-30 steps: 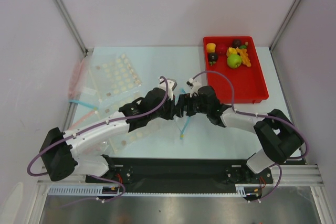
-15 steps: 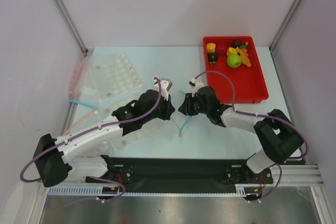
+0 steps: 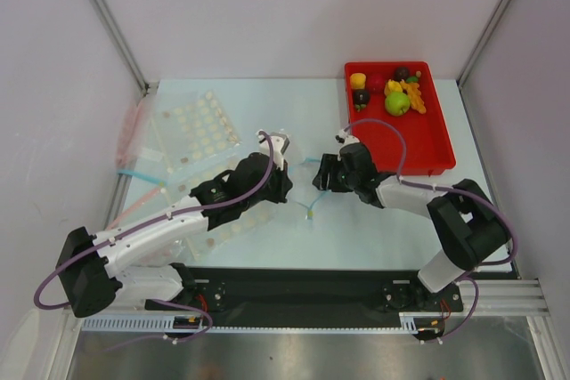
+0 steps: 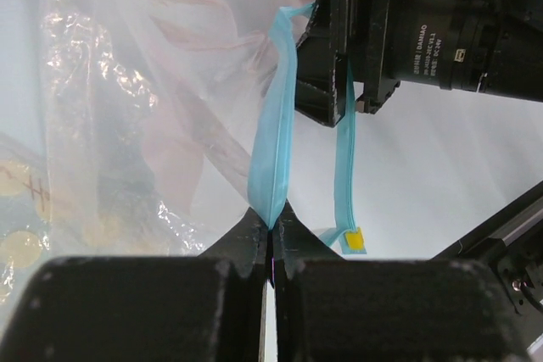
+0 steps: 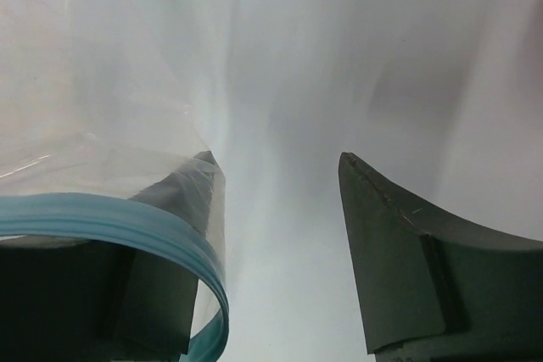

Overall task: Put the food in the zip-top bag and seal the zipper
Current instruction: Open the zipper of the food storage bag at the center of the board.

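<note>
Pinching the zipper, the left gripper could lose the floppy bag if the right gripper, jaws apart at its mouth, tugs hard; food sits in the far-right tray.

- My left gripper, in its wrist view: the fingers are a dark blur, cut off at 6 o'clock. The zip-top bag runs off at 9 and 12.
- From above, those fingertips show at the gripper's right end.
- My right gripper: both fingers are cut off at 6 o'clock, the 8 o'clock one veiled by plastic. The zipper exits at 9 and 7.
- The food in the red tray includes a green apple and yellow and orange pieces.
</note>
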`<state>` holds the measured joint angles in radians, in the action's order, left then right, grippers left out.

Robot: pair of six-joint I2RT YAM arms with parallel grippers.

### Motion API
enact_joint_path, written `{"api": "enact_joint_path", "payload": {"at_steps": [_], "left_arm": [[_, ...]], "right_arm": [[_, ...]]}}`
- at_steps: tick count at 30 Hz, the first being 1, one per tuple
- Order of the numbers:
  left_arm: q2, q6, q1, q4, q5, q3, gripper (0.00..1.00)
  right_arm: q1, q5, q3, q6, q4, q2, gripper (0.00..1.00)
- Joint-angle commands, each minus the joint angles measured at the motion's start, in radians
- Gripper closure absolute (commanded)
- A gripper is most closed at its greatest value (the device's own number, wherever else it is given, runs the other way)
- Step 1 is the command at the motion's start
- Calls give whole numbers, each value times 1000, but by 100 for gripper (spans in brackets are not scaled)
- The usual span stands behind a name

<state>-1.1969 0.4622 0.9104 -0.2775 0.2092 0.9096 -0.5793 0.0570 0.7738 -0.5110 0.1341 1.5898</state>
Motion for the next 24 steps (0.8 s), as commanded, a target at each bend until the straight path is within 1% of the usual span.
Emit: {"api": "enact_joint_path", "payload": {"at_steps": [1, 3, 4, 7, 10, 12, 17, 20, 24], "left_arm": [[26, -16, 1, 9, 45, 17, 100], [-3, -17, 1, 15, 73, 18, 100], [-16, -19, 1, 17, 79, 23, 100], [-96, -17, 1, 11, 91, 51, 100], [-173, -14, -7, -3, 93, 90, 100], [-206, -11, -18, -6, 85, 110, 100], [-207, -7, -39, 8, 87, 97, 100], [-185, 4, -65, 29, 64, 68, 100], [-153, 15, -74, 55, 53, 38, 100]], "right_arm": [[21, -5, 27, -15, 7, -2, 34], [10, 44, 21, 6, 34, -17, 30], [-5, 56, 18, 17, 41, -28, 25], [-20, 64, -17, 48, 74, -99, 16], [-21, 87, -70, 60, 127, -181, 9], [-14, 89, -87, 60, 140, -226, 6], [13, 93, -116, 52, 131, -283, 5], [41, 107, -130, 40, 124, -327, 5], [84, 72, -140, 37, 88, -404, 5]]}}
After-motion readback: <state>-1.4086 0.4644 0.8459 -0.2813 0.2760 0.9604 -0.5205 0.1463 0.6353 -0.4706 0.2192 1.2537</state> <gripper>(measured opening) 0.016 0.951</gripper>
